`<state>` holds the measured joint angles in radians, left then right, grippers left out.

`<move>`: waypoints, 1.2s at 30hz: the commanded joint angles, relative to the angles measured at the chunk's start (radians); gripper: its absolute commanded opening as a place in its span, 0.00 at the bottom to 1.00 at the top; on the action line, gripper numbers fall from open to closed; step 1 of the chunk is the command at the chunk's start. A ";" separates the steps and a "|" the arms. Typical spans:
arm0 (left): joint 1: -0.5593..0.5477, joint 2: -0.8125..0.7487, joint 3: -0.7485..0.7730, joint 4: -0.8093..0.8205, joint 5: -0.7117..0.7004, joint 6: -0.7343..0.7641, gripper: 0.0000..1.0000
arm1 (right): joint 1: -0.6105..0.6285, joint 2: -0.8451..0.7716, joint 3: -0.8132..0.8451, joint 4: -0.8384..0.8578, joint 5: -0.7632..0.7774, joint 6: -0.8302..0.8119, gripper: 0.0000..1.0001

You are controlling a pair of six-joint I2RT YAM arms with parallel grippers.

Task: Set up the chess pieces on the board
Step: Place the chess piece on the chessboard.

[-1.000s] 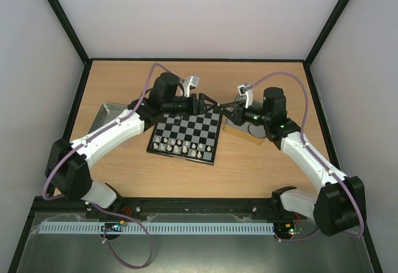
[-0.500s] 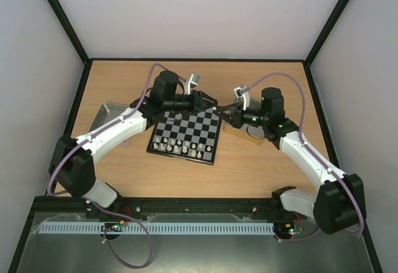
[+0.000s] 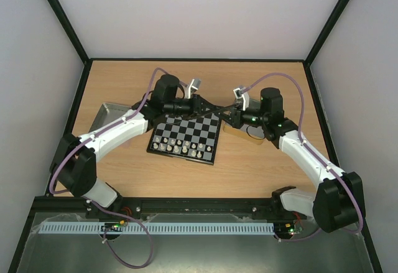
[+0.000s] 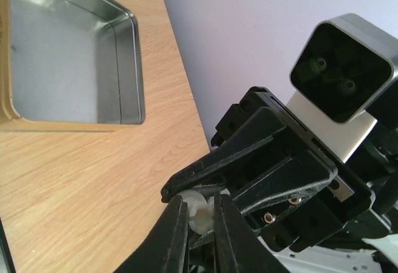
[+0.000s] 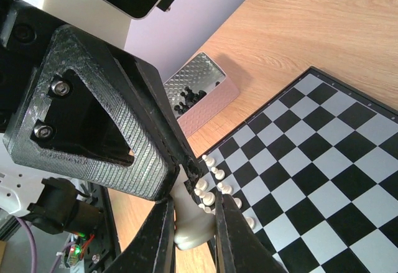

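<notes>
Standing along the two nearest rows of the board (image 3: 185, 137) are cream-white chess pieces (image 3: 177, 143). The board lies on the wooden table (image 3: 249, 173). Left of the board sits a silvery tin (image 3: 107, 112), partly covered by the left arm from above. Only the right wrist view looks into it, showing small black pieces (image 5: 189, 96) heaped inside. Right of the board, under the right arm, sits a second tin (image 3: 231, 130). Only the left wrist view shows its bare silvery floor. Above the board's far right corner the left fingers (image 4: 171, 235) and right fingers (image 5: 230, 235) meet tip to tip, both clenched on one cream-white piece (image 5: 193, 229) held clear of the squares.
</notes>
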<state>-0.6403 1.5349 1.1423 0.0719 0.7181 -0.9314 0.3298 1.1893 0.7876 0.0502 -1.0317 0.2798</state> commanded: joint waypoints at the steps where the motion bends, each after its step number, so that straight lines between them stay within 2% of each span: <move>1: 0.004 0.009 -0.006 0.025 0.017 0.002 0.07 | 0.008 0.000 0.017 0.004 -0.002 -0.010 0.09; 2: 0.004 0.009 -0.004 0.025 0.013 0.006 0.06 | 0.008 -0.001 0.017 0.004 0.002 -0.007 0.13; 5: 0.004 0.002 -0.006 0.009 -0.019 0.038 0.03 | 0.008 -0.006 0.003 0.018 0.029 0.046 0.38; 7: 0.004 -0.010 0.003 -0.059 -0.093 0.099 0.03 | 0.008 -0.021 -0.010 0.010 0.085 0.068 0.50; 10: 0.002 -0.039 0.000 -0.166 -0.248 0.203 0.03 | 0.008 -0.066 -0.033 -0.020 0.219 0.091 0.60; 12: -0.009 -0.061 -0.016 -0.222 -0.358 0.265 0.04 | 0.008 -0.100 -0.044 -0.033 0.350 0.130 0.60; 14: -0.043 -0.074 -0.029 -0.279 -0.482 0.326 0.03 | 0.008 -0.128 -0.049 -0.052 0.545 0.188 0.61; 17: -0.155 -0.089 -0.045 -0.333 -0.665 0.411 0.04 | 0.008 -0.136 -0.047 -0.103 0.766 0.255 0.60; 20: -0.268 -0.074 -0.055 -0.377 -0.786 0.453 0.04 | 0.008 -0.135 -0.056 -0.122 0.894 0.296 0.60; 23: -0.358 -0.047 -0.075 -0.409 -0.905 0.456 0.04 | 0.007 -0.139 -0.078 -0.114 0.943 0.328 0.60; 27: -0.421 -0.009 -0.101 -0.420 -0.952 0.448 0.04 | 0.006 -0.126 -0.091 -0.116 0.976 0.349 0.60; 36: -0.480 0.060 -0.191 -0.313 -0.907 0.419 0.05 | 0.007 -0.091 -0.102 -0.119 0.988 0.391 0.60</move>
<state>-1.1023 1.5700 0.9749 -0.2962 -0.1684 -0.5056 0.3344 1.0870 0.7017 -0.0593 -0.0853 0.6445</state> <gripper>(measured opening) 0.098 0.604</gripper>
